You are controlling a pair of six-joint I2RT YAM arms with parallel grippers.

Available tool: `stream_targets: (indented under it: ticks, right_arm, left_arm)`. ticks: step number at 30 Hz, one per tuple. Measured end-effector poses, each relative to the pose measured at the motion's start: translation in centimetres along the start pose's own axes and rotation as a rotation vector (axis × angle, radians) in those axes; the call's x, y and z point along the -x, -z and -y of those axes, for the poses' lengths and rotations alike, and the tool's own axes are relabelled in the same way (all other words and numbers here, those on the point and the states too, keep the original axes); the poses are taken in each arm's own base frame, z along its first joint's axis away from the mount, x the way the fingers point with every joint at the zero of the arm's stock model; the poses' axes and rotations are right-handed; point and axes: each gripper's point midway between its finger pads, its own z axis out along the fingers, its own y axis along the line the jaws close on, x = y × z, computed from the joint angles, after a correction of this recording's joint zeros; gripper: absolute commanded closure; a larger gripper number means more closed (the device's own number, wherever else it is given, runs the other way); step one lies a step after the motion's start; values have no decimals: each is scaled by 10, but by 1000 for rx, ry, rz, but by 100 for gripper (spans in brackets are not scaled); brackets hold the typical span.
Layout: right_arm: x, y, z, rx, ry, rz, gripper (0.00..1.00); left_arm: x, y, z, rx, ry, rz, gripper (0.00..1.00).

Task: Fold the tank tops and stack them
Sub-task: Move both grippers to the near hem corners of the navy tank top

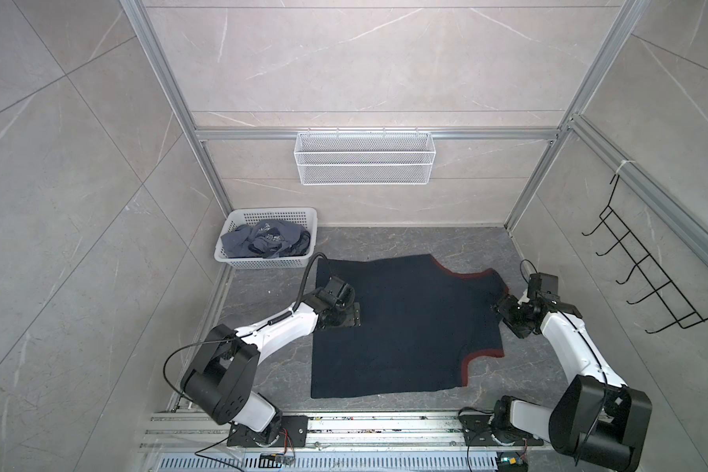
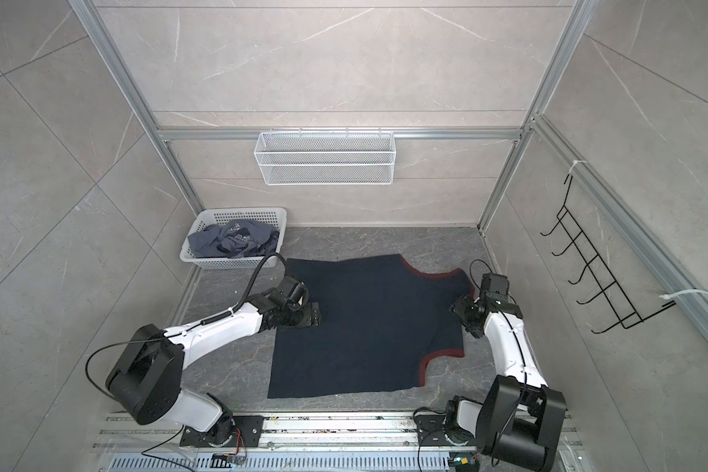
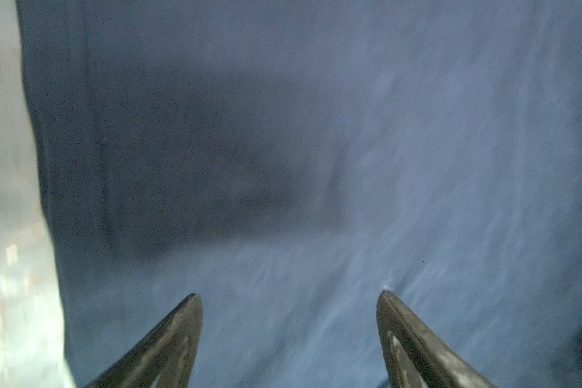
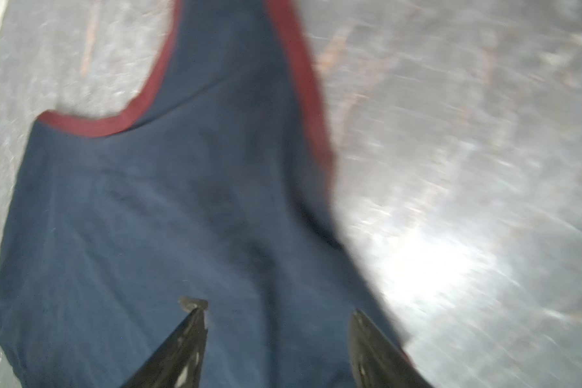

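Observation:
The near-black navy tank top (image 1: 409, 327) (image 2: 368, 327) with red trim lies spread flat on the grey table, its shoulder straps toward the right. My left gripper (image 1: 355, 314) (image 2: 315, 315) (image 3: 289, 294) hovers open over its left part, with only blurred cloth beneath the fingers. My right gripper (image 1: 502, 311) (image 2: 458, 314) (image 4: 278, 306) is open at the strap end, jaws apart above the navy cloth (image 4: 148, 218) near its red-trimmed edge. The slate blue-grey tank top (image 1: 262, 241) (image 2: 234, 239) sits crumpled in the white perforated basket (image 1: 270, 213) (image 2: 242, 211) at the back left.
A white wire basket (image 1: 364, 163) (image 2: 326, 161) hangs on the back rail. A black hook rack (image 1: 646, 278) (image 2: 589, 269) is on the right wall. Aluminium posts bound the table's sides, and the arm bases stand on a rail (image 1: 385, 425) along the front edge.

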Motion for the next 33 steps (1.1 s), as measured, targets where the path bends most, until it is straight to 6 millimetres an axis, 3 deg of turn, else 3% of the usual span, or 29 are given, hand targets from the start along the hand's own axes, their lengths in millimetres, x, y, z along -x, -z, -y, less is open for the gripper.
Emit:
stream_targets:
  ticks: [5,9,15,19,21,27,30,33]
  right_arm:
    - [-12,-12,14,17,-77,-65,32]
    - [-24,-23,18,15,-100,-117,25]
    - [-33,-34,26,-16,-109,-157,20]
    - [-38,-42,32,-43,-105,-190,22]
    - [-41,-47,35,-53,-101,-211,29]
    - [-46,-49,34,-57,-66,-221,61]
    - [-47,-46,27,-81,-2,-213,78]
    - [-44,-41,10,-100,83,-193,87]
  left_arm:
    - [-30,-1,-21,-15,31,13,16]
    - [-41,-6,-32,-7,48,17,16]
    - [-38,-9,-31,-27,54,54,16]
    - [-36,-9,-31,-29,54,61,16]
    - [-36,-9,-31,-25,54,63,16]
    - [-33,-9,-38,7,61,80,16]
    - [-31,-10,-43,27,68,90,16]
    - [-29,-11,-44,31,73,95,16]
